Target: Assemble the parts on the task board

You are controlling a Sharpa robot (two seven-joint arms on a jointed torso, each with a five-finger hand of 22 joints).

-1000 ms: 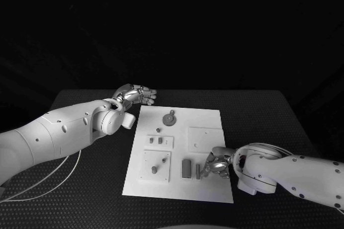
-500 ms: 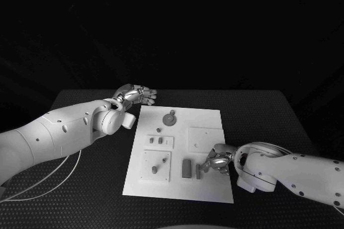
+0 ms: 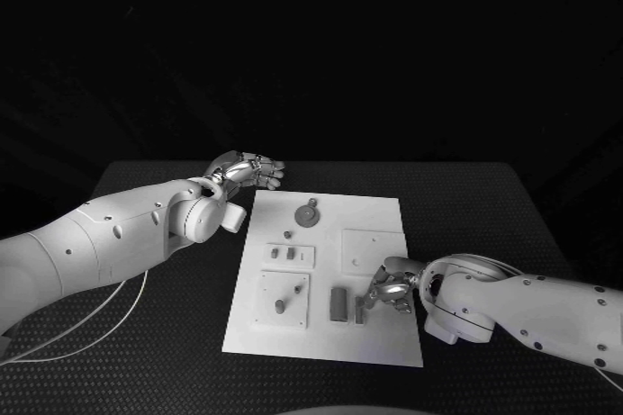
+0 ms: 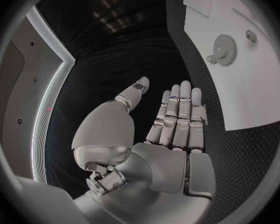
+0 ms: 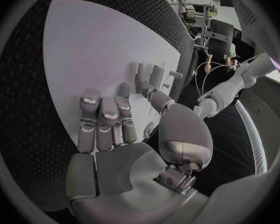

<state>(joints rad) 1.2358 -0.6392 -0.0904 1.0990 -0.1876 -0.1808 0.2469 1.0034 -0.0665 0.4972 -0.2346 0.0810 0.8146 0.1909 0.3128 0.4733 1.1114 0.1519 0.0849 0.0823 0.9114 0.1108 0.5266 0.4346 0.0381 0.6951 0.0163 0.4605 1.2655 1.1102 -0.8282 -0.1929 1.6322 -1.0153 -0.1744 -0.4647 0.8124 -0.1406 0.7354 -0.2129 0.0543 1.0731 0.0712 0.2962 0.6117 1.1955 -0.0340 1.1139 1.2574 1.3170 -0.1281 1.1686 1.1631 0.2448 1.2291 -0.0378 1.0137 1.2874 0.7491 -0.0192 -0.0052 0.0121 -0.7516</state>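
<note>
The white task board (image 3: 376, 212) lies mid-table with grey parts on it: a gear (image 3: 306, 216), two small pieces (image 3: 284, 253), and two upright bars (image 3: 340, 304) near its front. My right hand (image 3: 390, 289) lies low over the board's right front, just right of the thin bar (image 3: 360, 309). In the right wrist view its fingers (image 5: 104, 119) are curled over the board (image 5: 84, 45) and the thumb reaches toward the bars (image 5: 147, 75); nothing is gripped. My left hand (image 3: 247, 172) hovers off the board's far left corner, fingers (image 4: 177, 114) straight and apart, holding nothing, with the gear (image 4: 225, 50) beyond it.
Two raised square plates sit on the board, one on the left front (image 3: 266, 323) carrying two small pieces, one bare at the right middle (image 3: 370, 248). Black mesh table (image 3: 493, 217) surrounds the board. A white cable (image 3: 91, 320) hangs under my left arm.
My right hand has crept a little leftward and farther onto the board, closer to the thin bar. The left hand has not moved.
</note>
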